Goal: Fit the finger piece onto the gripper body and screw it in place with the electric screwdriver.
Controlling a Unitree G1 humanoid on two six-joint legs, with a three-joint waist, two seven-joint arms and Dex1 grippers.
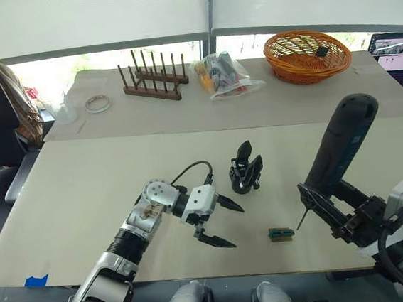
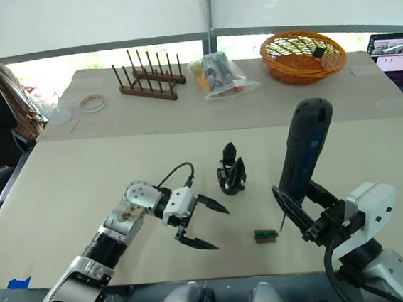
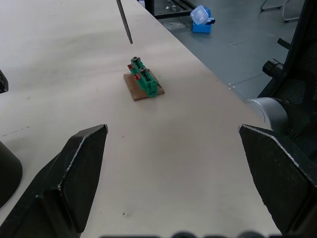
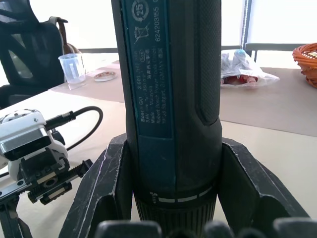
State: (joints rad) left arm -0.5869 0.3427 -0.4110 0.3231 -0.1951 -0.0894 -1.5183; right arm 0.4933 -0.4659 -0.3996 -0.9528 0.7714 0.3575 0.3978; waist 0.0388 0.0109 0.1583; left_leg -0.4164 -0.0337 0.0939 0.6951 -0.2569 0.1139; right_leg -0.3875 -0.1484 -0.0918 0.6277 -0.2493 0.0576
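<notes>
Gripper body (image 1: 245,168) upright near the middle of the surface (image 1: 104,182), pointed black finger up. Finger piece as a separate part not made out. Screwdriver (image 1: 340,145) clenched between the jaws of the right gripper (image 1: 329,214), handle tilted up and away, thin bit (image 1: 302,219) pointing down just beside a small green block (image 1: 281,233), tip apart from it. Left gripper (image 1: 219,222) low over the surface, just left of the body, jaws spread wide and grasping nothing; green block ahead of them in the left wrist view. Farther back: wooden rack (image 1: 153,77), tape roll (image 1: 97,102), plastic bag of items (image 1: 223,74), orange basket (image 1: 306,55), plastic cup (image 1: 65,110), laptop (image 1: 396,52) at the right edge.
</notes>
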